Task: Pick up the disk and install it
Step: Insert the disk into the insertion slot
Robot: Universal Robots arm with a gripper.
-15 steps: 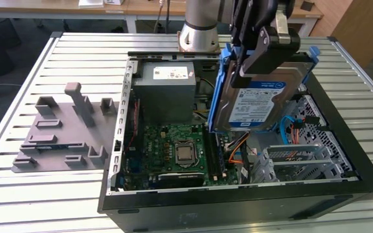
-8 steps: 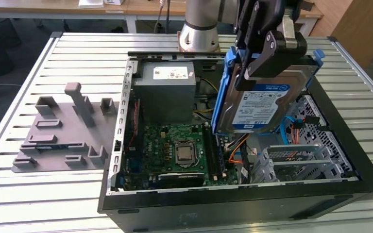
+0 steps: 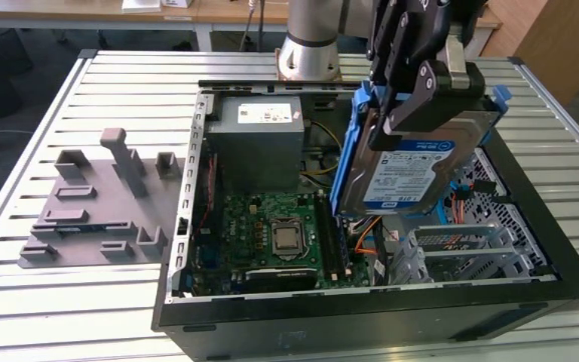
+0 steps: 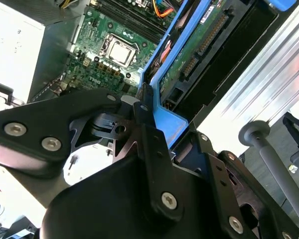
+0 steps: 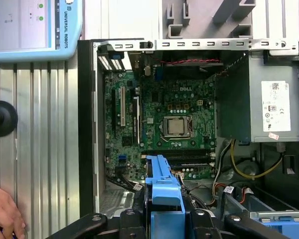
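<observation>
Clearly clenched, the claw (image 3: 421,105) grips the disk (image 3: 410,177) by its upper edge, so the disk hangs tilted beneath it with the blue bracket (image 3: 348,162) along its side. Below lies the open computer case (image 3: 370,313); orange cables (image 3: 368,230) and a metal drive cage (image 3: 461,253) sit under the disk's lower end. Toward the exterior view's left are the motherboard (image 3: 269,226), a grey metal box (image 3: 259,151), then a grey stand (image 3: 99,204) on the slatted surface (image 3: 68,302).

Open computer case (image 3: 370,320) sits on the slatted bench (image 3: 38,309), green motherboard (image 3: 259,226) exposed inside, grey metal box (image 3: 259,151) right beside it, grey plastic stand (image 3: 78,219) off to the exterior view's left.
</observation>
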